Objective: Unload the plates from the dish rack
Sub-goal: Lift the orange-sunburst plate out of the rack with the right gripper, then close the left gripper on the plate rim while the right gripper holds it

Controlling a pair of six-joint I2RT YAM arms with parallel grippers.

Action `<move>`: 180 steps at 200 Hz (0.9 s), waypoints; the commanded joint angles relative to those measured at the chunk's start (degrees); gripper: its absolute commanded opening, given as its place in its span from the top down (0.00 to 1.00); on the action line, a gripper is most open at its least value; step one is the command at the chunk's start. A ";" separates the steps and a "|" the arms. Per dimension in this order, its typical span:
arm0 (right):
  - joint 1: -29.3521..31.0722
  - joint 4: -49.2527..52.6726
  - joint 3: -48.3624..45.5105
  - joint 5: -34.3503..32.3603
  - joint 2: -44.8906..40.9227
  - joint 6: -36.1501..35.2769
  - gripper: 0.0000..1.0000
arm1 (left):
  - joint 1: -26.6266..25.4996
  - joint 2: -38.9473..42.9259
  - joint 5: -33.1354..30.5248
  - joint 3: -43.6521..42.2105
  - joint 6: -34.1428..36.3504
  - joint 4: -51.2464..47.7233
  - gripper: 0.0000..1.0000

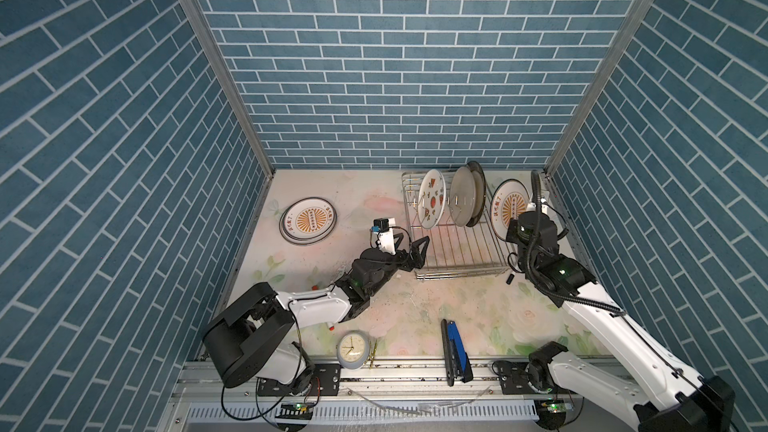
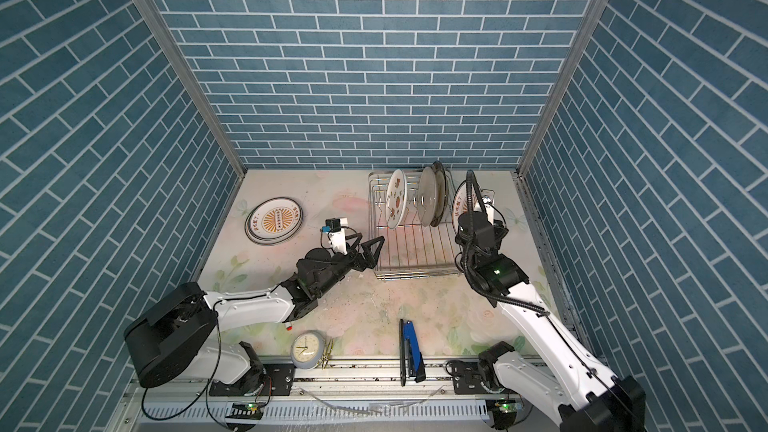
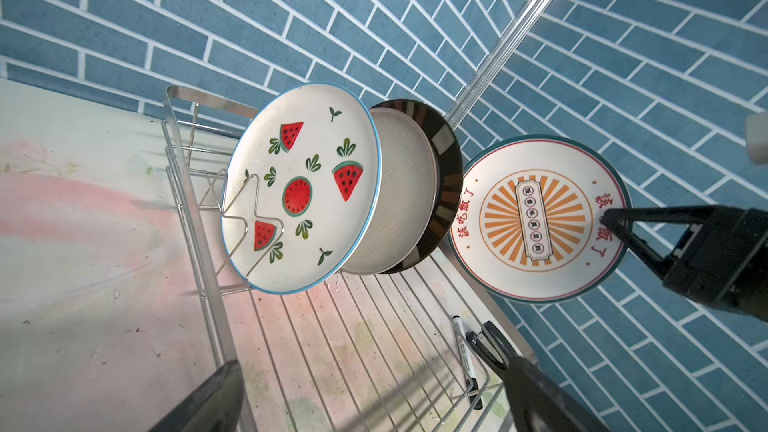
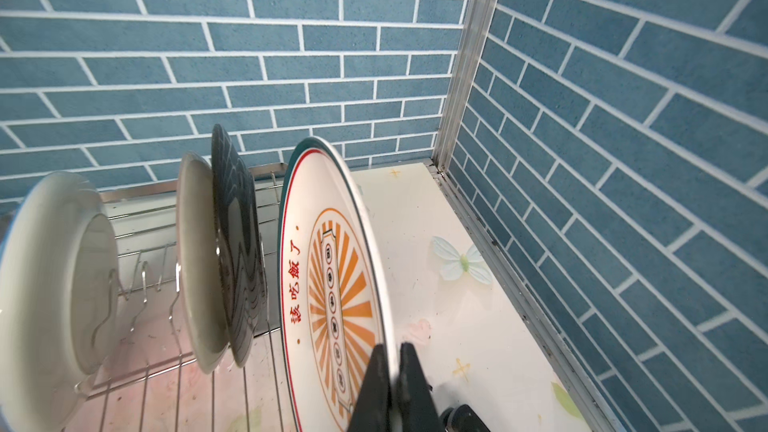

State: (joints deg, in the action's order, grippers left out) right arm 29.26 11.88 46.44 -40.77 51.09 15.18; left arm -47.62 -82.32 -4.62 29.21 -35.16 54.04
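Observation:
The dish rack stands at the back right of the table. Three plates stand upright in it: a watermelon plate, a greyish plate and a dark-rimmed plate. My right gripper is shut on the rim of an upright orange sunburst plate, just past the rack's right side. A stack of similar plates lies flat at the left. My left gripper is open and empty at the rack's front left.
A small clock, a brass pin and a blue-black stapler lie near the front edge. A marker and a small black object lie by the rack's front right corner. Blue tiled walls close in on three sides.

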 commanded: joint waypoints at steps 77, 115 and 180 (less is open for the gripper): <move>0.42 -1.29 -6.70 19.32 -16.90 7.20 1.00 | -0.04 0.04 6.07 -4.61 -2.55 13.48 0.00; 0.40 -6.31 -9.62 30.49 -20.35 8.58 1.00 | 0.15 0.98 5.69 -6.77 -2.46 16.66 0.00; 0.34 -19.05 -13.07 45.50 -17.58 12.63 1.00 | 1.36 5.97 11.74 -8.16 -3.47 15.30 0.00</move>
State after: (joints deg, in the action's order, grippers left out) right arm 29.26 4.47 35.83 -2.28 33.17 23.31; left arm -47.16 -78.91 3.97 22.76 -38.26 66.87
